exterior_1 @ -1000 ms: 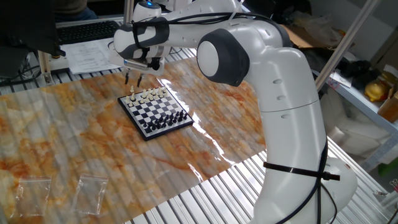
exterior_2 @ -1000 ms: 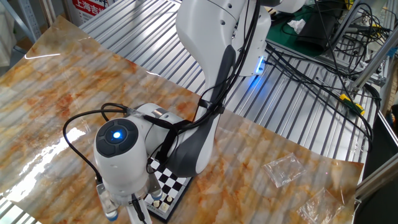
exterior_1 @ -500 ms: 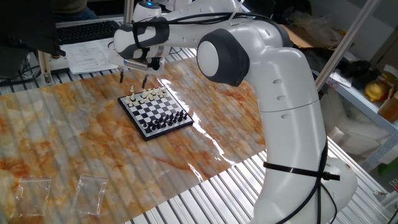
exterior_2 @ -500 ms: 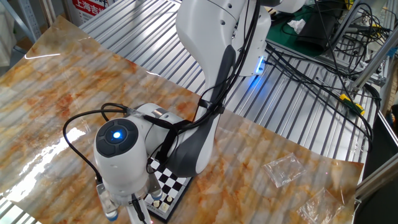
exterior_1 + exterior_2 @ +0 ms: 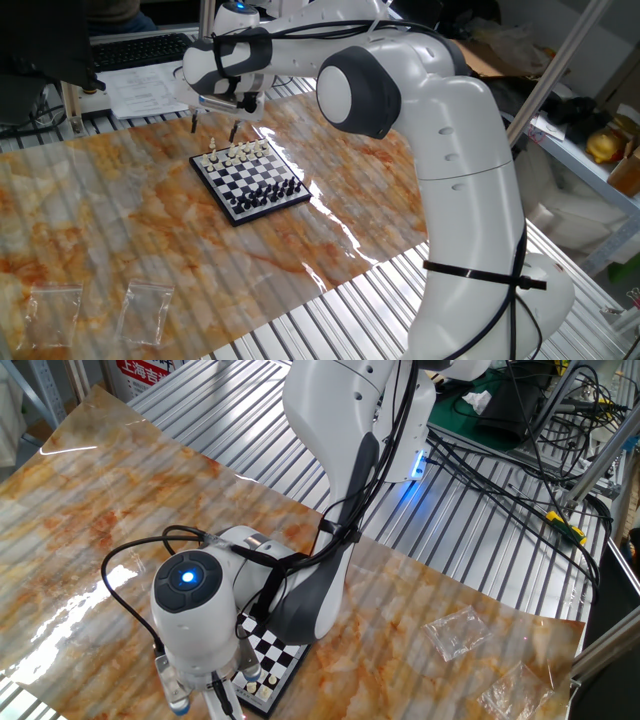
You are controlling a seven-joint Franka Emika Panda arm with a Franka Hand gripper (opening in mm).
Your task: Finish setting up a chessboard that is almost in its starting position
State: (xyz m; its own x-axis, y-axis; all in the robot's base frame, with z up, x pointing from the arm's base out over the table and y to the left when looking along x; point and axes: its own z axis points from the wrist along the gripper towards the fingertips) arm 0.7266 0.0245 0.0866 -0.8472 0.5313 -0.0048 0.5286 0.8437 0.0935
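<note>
Gripper (image 5: 213,126) just beyond the chessboard's cream-piece edge, fingers spread apart and empty.
One fixed view shows the whole board; the other fixed view's arm hides most of it.

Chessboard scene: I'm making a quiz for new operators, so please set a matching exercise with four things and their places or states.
1 gripper
2 cream pieces
3 black pieces
4 clear bags

A chessboard edge nearest the gripper
B open, holding nothing
C on the mat, apart from the board
D board edge away from the gripper

Pairs: 1-B, 2-A, 3-D, 4-C
</note>
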